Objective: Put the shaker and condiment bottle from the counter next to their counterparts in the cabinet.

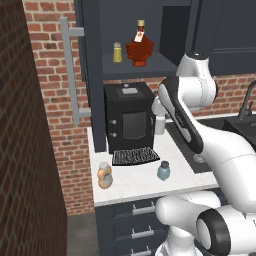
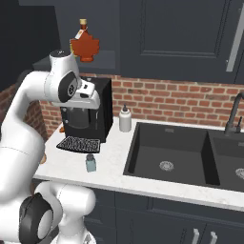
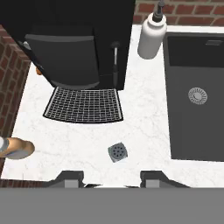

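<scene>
While the empty gripper [image 3: 111, 180] hung open, the shaker [image 3: 117, 152] stood just below it and the condiment bottle [image 3: 15, 148] off to its side.

White marble-look counter [image 3: 144, 127] — smooth; shaker [image 3: 117, 152] capped in grey metal.

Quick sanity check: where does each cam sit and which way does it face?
Left base view: behind-left of the arm, facing the open cabinet and counter; white arm rises at right.
Right base view: behind-right, facing sink and coffee machine; arm at left.
Hand view: on the hand, looking down at the counter; gripper at bottom.
All three share the shaker.
</scene>
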